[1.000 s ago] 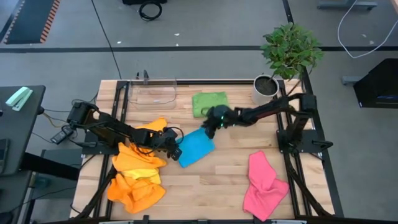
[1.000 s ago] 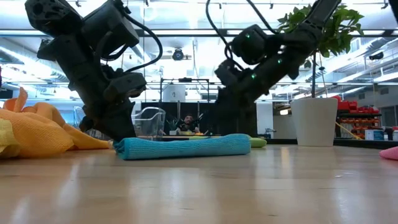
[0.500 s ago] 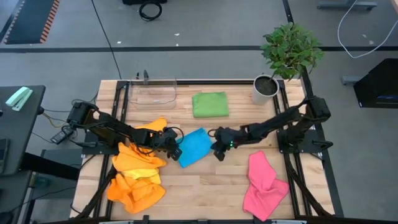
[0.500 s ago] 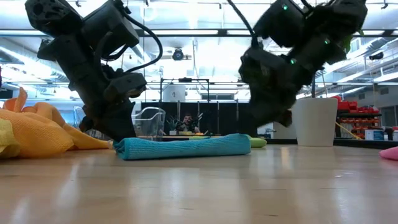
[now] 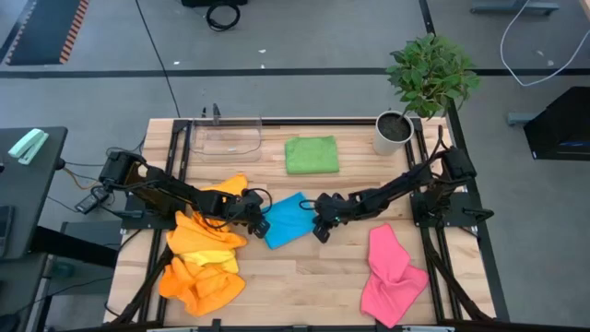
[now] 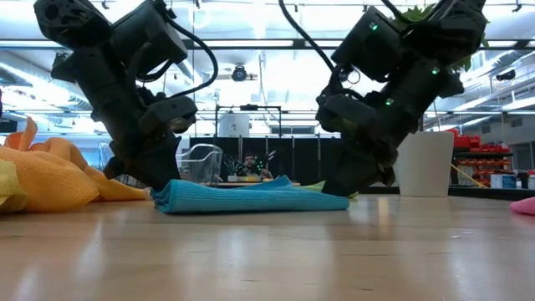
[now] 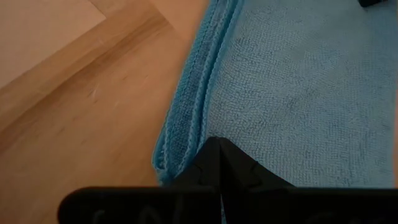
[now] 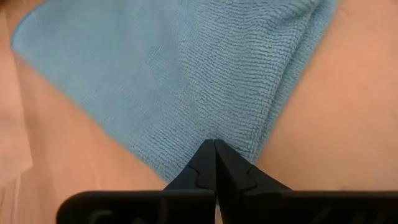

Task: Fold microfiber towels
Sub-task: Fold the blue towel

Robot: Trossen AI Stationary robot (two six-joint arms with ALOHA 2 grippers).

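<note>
A folded blue towel [image 5: 290, 219] lies flat on the wooden table's middle. My left gripper [image 5: 265, 224] is shut at its left end. My right gripper [image 5: 318, 229] is shut at its right near corner. A folded green towel [image 5: 311, 154] lies flat toward the far edge. A heap of orange and yellow towels [image 5: 203, 258] rests at the near left, partly under my left arm. A crumpled pink towel [image 5: 392, 272] lies at the near right. My left gripper has its shut fingertips [image 7: 219, 149] on the blue towel's left end, right beside the stacked hemmed edges [image 7: 194, 134]. It comes slanting down from the table's left. Pinching or only pressing, I cannot tell. The towel lies flat on the table there. My right gripper pinches the blue towel's pointed corner [image 8: 235, 144] between its two fingertips [image 8: 214, 152], slanting down from the table's right. One layer or several, I cannot tell. In the low view that end [image 6: 334, 201] lies on the table.
A clear plastic tray [image 5: 226, 138] stands at the far left edge. A potted plant [image 5: 406, 124] stands at the far right corner. Bare wood lies along the near edge between the orange heap and the pink towel.
My right gripper has swung from beside the green towel toward the table's near edge and down, tipping steeper, to the blue towel's right near corner. The towel's right end has shifted a little toward the right, and a small hump has risen along its top.
</note>
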